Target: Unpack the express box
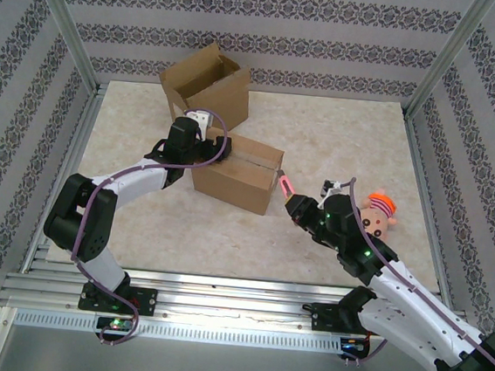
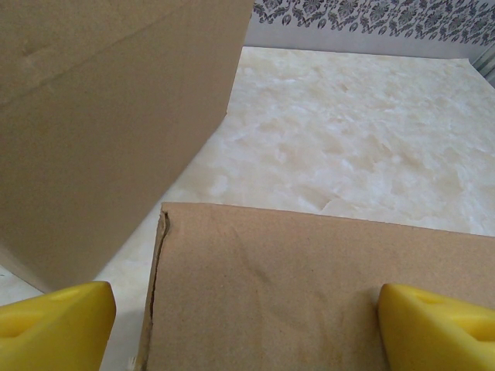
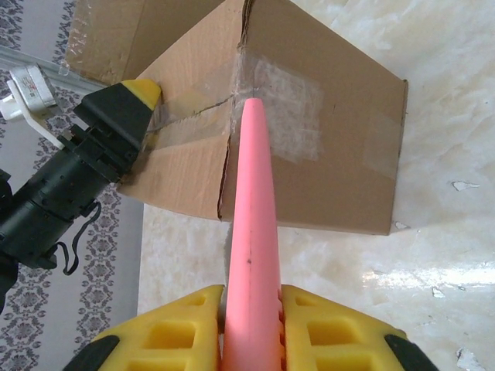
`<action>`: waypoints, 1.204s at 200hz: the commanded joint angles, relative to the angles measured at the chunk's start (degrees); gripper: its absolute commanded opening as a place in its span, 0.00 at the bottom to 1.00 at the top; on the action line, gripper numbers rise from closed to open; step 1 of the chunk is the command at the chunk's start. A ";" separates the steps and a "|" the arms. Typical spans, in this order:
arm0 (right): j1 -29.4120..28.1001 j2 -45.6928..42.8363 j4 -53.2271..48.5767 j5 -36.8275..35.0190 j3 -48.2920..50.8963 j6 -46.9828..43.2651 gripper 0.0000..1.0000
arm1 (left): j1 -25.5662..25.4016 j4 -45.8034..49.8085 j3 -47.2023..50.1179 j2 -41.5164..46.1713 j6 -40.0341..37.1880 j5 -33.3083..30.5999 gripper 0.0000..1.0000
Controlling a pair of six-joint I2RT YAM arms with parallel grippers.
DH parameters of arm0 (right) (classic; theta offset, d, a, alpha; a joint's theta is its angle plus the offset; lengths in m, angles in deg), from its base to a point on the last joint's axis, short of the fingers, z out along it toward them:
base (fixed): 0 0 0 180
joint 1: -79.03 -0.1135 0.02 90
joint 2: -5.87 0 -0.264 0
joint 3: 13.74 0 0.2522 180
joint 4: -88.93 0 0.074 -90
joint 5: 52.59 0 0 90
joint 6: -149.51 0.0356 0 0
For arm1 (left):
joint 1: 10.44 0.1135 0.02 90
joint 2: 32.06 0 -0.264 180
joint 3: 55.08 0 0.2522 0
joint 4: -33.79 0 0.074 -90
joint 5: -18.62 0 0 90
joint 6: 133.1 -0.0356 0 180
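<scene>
Barely started tbh. The express box (image 1: 235, 174) sits mid-counter (image 1: 340, 133), tape (image 3: 286, 100) still on. Right end effector (image 3: 251, 325) is clenched on a pink cutting tool (image 3: 251, 232), tip at the taped seam. Left end effector (image 2: 247, 317) is released, spread wide over the box top. Slitting and emptying are all left.

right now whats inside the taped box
The taped box is closed, so its contents are covered. Only cardboard, clear tape and the pink tool at its seam show.
</scene>
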 commanded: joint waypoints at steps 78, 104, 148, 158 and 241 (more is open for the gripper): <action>1.16 -4.59 -2.70 3.05 0.85 -2.23 0.00 | -0.62 17.21 5.39 -6.89 -0.11 -0.83 0.87; 4.03 -3.72 0.02 6.05 1.31 -2.51 0.00 | -0.63 17.12 5.47 -6.89 -0.10 -0.80 0.87; 7.24 -2.40 4.47 8.51 1.94 -2.98 0.00 | -0.62 17.21 5.49 -6.80 -0.03 -0.73 0.87; 7.69 -2.31 6.22 8.94 2.57 -2.65 0.00 | -0.62 17.30 5.42 -6.80 -0.02 -0.66 0.87; 9.35 -0.55 12.39 11.09 4.44 -1.15 0.00 | -0.62 17.47 5.38 -6.80 -0.09 -0.65 0.87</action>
